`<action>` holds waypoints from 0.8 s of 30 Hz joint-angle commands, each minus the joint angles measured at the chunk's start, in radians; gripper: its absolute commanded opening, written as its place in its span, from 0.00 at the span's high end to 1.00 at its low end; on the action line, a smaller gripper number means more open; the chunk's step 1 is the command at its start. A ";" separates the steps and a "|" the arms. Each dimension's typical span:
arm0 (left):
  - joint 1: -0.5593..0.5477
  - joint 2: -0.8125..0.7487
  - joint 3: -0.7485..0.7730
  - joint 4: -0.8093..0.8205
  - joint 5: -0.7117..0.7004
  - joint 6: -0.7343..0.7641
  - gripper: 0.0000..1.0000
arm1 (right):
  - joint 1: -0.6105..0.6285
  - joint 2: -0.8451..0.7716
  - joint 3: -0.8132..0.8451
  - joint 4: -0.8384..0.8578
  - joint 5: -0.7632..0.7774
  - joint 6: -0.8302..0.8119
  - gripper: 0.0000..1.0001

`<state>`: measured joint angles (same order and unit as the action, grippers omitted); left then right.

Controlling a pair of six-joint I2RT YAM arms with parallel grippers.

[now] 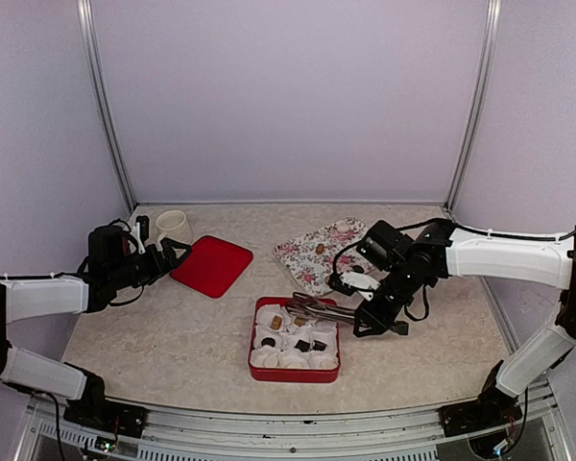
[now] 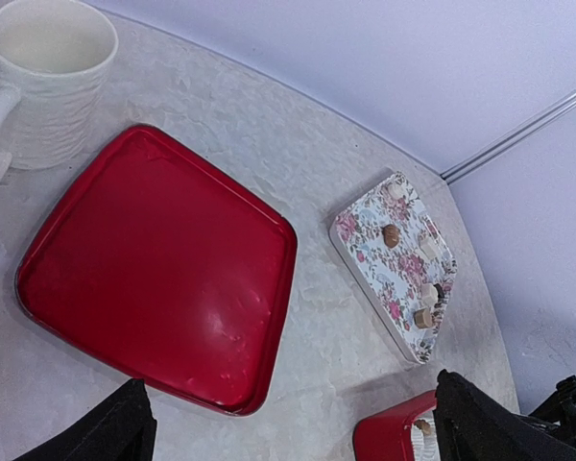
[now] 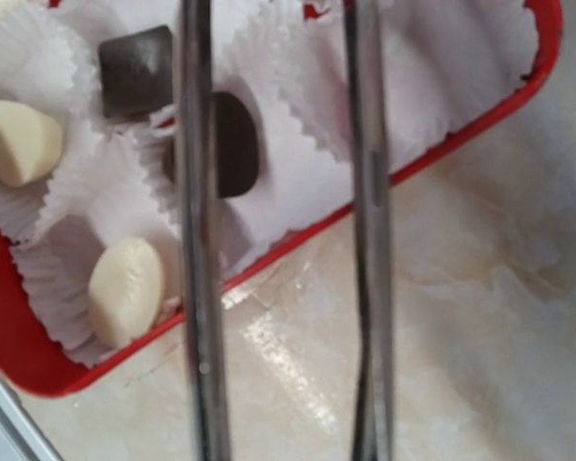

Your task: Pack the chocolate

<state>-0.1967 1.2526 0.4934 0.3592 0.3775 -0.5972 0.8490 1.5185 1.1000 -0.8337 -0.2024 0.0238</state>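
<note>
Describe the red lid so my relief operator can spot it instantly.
Find the white mug at the table's back-left corner. The red lid lies flat beside it, ahead of the left gripper. Unlike the red box of paper cups under the right gripper's tongs, it is bare.

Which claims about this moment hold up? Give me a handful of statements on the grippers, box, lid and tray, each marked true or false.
1. The right gripper holds metal tongs over the red box. True.
2. The left gripper is clamped on the red lid. False: it is open and empty, and the lid lies flat on the table.
3. The floral tray is bare. False: a few chocolates lie on it.
4. The white mug stands upright beside the lid. True.
5. The box holds only dark candies. False: pale pieces also sit in its paper cups.
</note>
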 commanded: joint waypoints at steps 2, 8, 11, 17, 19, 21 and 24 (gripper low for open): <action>0.008 0.000 0.006 0.021 -0.004 0.008 0.01 | 0.015 -0.068 0.049 0.018 -0.035 -0.014 0.70; 0.008 0.001 0.004 0.024 -0.003 0.006 0.01 | 0.004 -0.112 0.071 0.101 0.037 0.006 0.70; 0.008 0.004 0.003 0.026 -0.001 0.002 0.01 | -0.057 -0.103 0.079 0.164 0.038 0.037 0.69; 0.009 -0.009 0.000 0.020 0.001 0.008 0.01 | -0.153 -0.046 0.110 0.200 0.031 0.047 0.67; 0.009 -0.015 0.000 0.013 -0.006 0.014 0.01 | -0.177 -0.028 0.115 0.180 0.054 0.043 0.67; 0.009 -0.020 -0.002 0.008 -0.011 0.017 0.01 | -0.202 -0.017 0.105 0.158 0.065 0.042 0.67; 0.009 -0.018 -0.005 0.012 -0.016 0.018 0.01 | -0.227 -0.026 0.054 0.155 0.057 0.053 0.66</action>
<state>-0.1967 1.2514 0.4934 0.3592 0.3763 -0.5964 0.6502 1.4933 1.1870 -0.6697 -0.1555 0.0620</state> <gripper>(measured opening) 0.988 0.329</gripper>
